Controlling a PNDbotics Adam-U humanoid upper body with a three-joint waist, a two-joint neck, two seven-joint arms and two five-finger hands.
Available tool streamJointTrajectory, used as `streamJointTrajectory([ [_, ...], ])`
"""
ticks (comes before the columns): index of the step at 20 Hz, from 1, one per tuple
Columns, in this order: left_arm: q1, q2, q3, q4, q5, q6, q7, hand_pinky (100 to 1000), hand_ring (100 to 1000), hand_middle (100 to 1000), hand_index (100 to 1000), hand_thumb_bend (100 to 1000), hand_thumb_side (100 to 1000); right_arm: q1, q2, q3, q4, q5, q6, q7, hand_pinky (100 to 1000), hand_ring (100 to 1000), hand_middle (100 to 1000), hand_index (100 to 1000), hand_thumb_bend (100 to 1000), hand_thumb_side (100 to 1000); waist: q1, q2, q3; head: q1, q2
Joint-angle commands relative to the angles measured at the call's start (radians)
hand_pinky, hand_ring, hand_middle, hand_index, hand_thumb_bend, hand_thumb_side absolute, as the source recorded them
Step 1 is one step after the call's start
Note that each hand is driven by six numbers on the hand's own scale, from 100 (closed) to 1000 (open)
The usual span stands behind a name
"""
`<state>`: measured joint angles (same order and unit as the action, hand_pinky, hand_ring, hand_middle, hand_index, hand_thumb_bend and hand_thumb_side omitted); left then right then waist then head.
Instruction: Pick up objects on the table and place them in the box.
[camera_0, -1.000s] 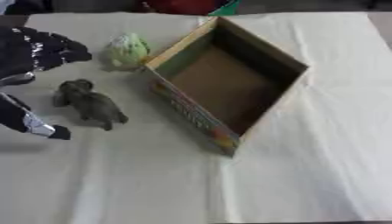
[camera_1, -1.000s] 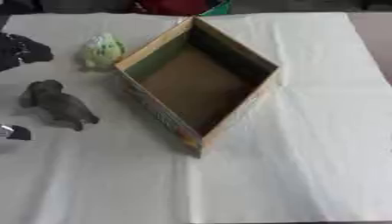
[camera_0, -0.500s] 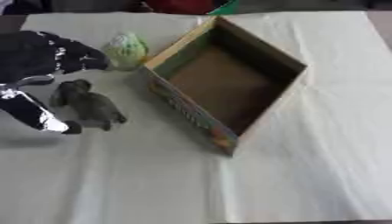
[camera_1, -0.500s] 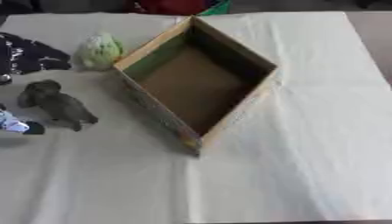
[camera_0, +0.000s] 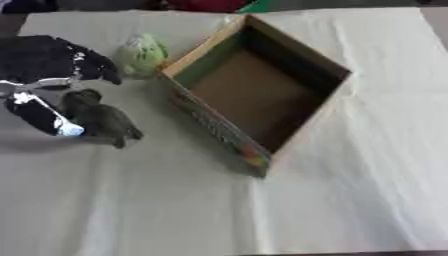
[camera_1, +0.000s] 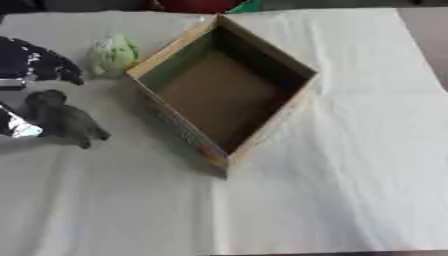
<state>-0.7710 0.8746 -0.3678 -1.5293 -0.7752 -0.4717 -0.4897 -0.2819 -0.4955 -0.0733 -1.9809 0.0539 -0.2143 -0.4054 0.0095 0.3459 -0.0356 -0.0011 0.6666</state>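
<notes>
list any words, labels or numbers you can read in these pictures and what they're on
No text can be read anywhere.
Box: its outer side wall carries coloured print, too blurred to read.
Dark grey toy animal: no markings visible.
Pale green toy: darker green spots visible.
Left hand: white patches only, no lettering that can be made out.

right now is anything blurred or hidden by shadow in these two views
Left eye view: soft all over, the left hand most smeared, bright glints on its black shell; the grey toy animal throws a faint shadow on the cloth. Right eye view: the box has dark inner walls but a readable, empty floor; the pale green toy is a fuzzy blob.
</notes>
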Motion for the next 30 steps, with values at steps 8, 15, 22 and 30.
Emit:
streamJointTrajectory([
  [8,-0.024,-0.003,0.01,0.087,0.073,0.023,-0.147,691,817,836,908,369,443,-0.012,-0.01,-0.009,-0.019,-0.007,0.001,-0.013,798,1000,702,825,100,966,-0.002,-0.01,-0.003,0.008,-0.001],
  [15,-0.055,-0.029,0.046,0.115,0.11,0.065,-0.247,678,803,768,869,303,476,-0.008,-0.006,-0.006,-0.019,-0.008,0.006,-0.011,799,1000,701,826,100,968,-0.002,-0.007,-0.001,0.009,0.0],
  [22,-0.064,-0.051,0.066,0.135,0.143,0.105,-0.265,637,752,715,804,259,473,-0.001,-0.001,-0.008,-0.019,-0.004,0.012,-0.011,800,1000,701,826,100,970,-0.002,-0.006,-0.002,0.007,0.001],
  [30,-0.059,-0.069,0.055,0.174,0.132,0.117,-0.277,610,721,685,770,218,458,0.0,0.003,-0.011,-0.019,-0.003,0.015,-0.016,802,1000,700,826,100,972,0.0,-0.007,-0.007,0.01,-0.003],
])
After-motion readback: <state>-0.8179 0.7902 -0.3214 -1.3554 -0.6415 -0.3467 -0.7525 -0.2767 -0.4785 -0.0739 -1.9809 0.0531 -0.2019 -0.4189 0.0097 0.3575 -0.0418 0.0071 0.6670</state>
